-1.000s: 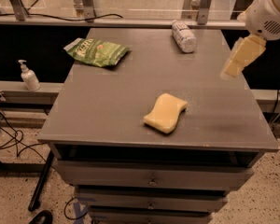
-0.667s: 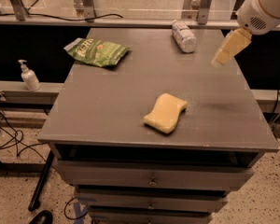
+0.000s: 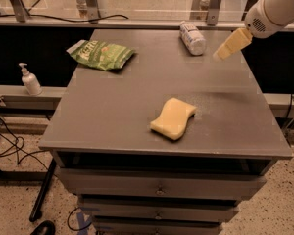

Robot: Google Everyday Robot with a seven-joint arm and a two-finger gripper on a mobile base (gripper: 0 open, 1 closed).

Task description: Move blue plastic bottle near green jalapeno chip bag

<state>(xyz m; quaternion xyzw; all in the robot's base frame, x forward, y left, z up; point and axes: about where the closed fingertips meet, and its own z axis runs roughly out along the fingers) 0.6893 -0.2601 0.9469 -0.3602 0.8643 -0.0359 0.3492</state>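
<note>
Camera view shows you the gripper (image 3: 231, 45) now hanging over the far right corner of the table (image 3: 112, 111), just to the right of the blue plastic bottle (image 3: 192, 38), having swung back and leftward from the right edge within the last second. You cannot tell whether the claw is spread or pressed together. The bottle lies on its side at the back edge, untouched and well apart from the green jalapeno chip bag (image 3: 102, 55) at the far left, so you are only approaching; grasp and carry remain.
</note>
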